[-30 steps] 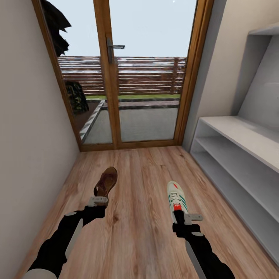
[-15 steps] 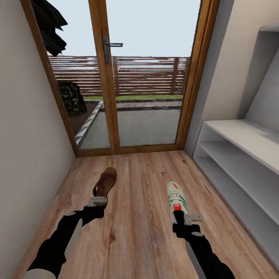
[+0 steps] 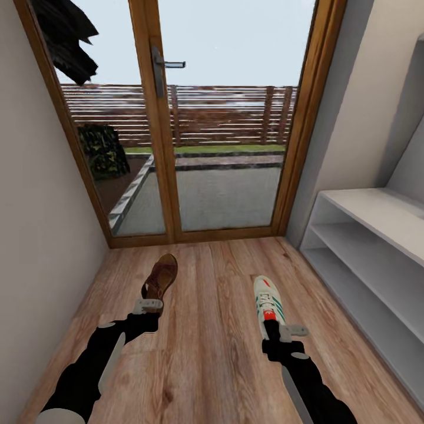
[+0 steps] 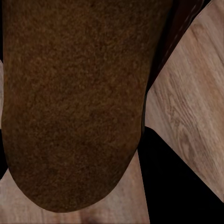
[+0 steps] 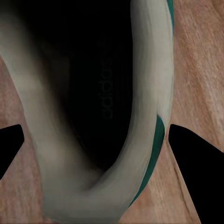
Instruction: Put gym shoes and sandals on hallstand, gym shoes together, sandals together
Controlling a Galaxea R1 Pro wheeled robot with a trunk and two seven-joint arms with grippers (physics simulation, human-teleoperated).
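A brown leather slip-on sandal point(image 3: 161, 277) is seen left of centre in the lower half of the head view, its heel end grasped by the left gripper point(image 3: 148, 305). In the left wrist view the sandal's brown surface point(image 4: 74, 102) is seen at close range over the floor planks. A white lace-up gym shoe with green side stripes and a red-orange tongue patch point(image 3: 268, 300) is located right of centre in the lower half of the head view, toe toward the door, its heel end clenched by the right gripper point(image 3: 274, 330). In the right wrist view the shoe's dark opening and pale collar point(image 5: 144, 93) are seen, with dark finger tips at both edges.

Both items appear beyond the arms over the light brown wood-plank corridor floor point(image 3: 212, 353); whether they are touching it cannot be told. The pale grey-white shelved hallstand point(image 3: 377, 247) is located at the right edge of the head view, well apart from both shoes. A wood-framed glazed door with a metal handle point(image 3: 165, 65) occupies the upper centre.
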